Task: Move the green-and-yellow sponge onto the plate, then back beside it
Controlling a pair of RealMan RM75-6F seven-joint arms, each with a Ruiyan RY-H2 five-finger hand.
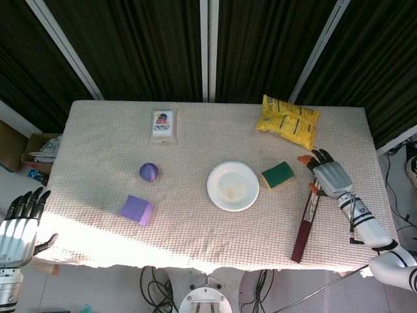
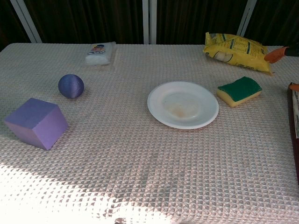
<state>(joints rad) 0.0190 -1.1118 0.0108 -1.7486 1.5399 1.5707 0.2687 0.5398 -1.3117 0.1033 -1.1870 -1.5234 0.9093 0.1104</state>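
Note:
The green-and-yellow sponge [image 1: 278, 175] [image 2: 239, 90] lies on the tablecloth just right of the white plate [image 1: 232, 186] [image 2: 182, 104]. My right hand [image 1: 325, 175] hovers over the table to the right of the sponge, fingers spread and holding nothing; only two orange fingertips [image 2: 274, 54] of it show at the right edge of the chest view. My left hand [image 1: 18, 222] hangs off the table's front-left corner, fingers apart and empty.
A dark red flat box [image 1: 307, 214] lies right of the sponge, under the right hand. A yellow snack bag [image 1: 288, 122] sits at the back right, a tissue pack [image 1: 163, 124] at the back left, a purple ball [image 1: 148, 171] and purple cube [image 1: 136, 210] on the left.

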